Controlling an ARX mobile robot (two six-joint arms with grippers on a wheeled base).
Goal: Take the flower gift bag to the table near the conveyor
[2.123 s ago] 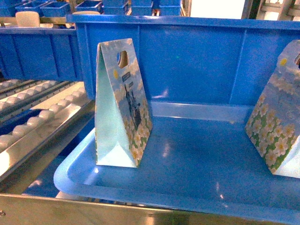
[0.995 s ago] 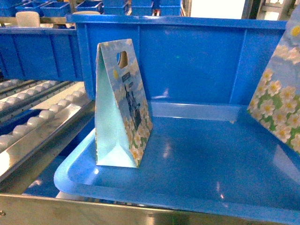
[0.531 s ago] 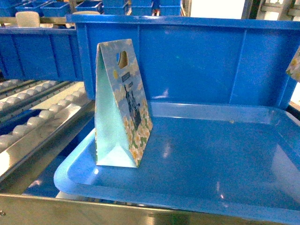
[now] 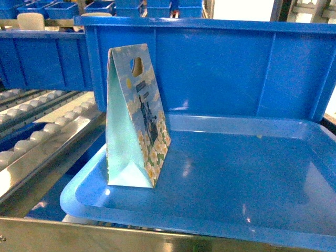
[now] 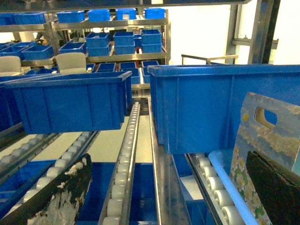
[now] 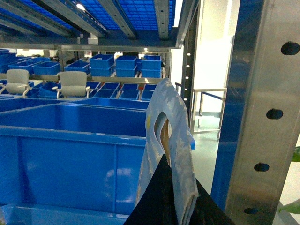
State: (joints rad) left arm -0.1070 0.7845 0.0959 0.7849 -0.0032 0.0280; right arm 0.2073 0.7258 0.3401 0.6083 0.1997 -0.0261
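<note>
One flower gift bag (image 4: 142, 121) stands upright at the left end of the blue tray (image 4: 157, 216), beside the conveyor (image 4: 47, 131) with its white rollers. The left wrist view has this bag (image 5: 262, 136) at the right, partly behind my right-hand finger (image 5: 276, 187). My left gripper (image 5: 168, 159) is open over the roller rows (image 5: 124, 159), holding nothing. A second flower gift bag (image 6: 171, 122) hangs edge-on in the air, and my right gripper (image 6: 180, 190) is shut on its upper part. Neither gripper appears in the head view. The table is out of view.
A tall blue bin (image 4: 210, 68) stands right behind the tray. More blue bins (image 5: 70, 101) sit on the roller lanes and on the back shelves. A perforated steel upright (image 6: 262, 117) rises close to the right of the held bag.
The bag at the tray's right end rose up and to the right and left the head view. The left bag has not moved.
</note>
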